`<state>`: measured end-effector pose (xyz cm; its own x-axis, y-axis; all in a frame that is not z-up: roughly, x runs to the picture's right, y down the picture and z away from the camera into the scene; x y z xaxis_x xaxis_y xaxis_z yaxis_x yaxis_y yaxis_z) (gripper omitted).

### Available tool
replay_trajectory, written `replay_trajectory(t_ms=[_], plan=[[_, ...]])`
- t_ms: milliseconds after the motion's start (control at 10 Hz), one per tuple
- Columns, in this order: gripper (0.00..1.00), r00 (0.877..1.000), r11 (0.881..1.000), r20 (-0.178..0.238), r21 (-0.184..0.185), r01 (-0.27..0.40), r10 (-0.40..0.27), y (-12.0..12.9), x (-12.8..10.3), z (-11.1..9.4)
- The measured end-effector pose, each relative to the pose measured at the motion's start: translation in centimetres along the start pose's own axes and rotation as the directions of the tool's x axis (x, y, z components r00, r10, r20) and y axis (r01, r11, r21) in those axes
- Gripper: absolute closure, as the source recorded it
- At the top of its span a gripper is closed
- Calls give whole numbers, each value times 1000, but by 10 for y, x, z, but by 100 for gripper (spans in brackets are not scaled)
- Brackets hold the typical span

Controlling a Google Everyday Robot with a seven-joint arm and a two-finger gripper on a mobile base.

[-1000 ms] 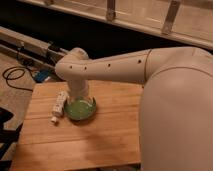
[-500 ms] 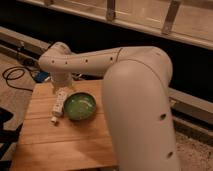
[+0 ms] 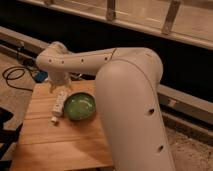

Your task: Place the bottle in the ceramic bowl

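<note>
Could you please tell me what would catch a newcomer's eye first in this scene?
The big white arm fills the middle and right of the view, reaching across to the far left part of the wooden table. There its gripper hangs high above the white bottle, which lies on the wood. Close beside the bottle, on the picture's right of it, sits the glossy green ceramic bowl, with nothing in it.

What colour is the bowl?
The bowl is glossy green, clearest in the camera view. The gripper hangs above the white bottle beside it.
</note>
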<state>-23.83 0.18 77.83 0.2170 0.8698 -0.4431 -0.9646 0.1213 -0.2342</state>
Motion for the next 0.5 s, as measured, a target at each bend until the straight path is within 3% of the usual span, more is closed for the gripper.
replay_trajectory(t_ms=[500], plan=[[35, 997, 998, -68, -65, 26, -30, 4, -2, 49]])
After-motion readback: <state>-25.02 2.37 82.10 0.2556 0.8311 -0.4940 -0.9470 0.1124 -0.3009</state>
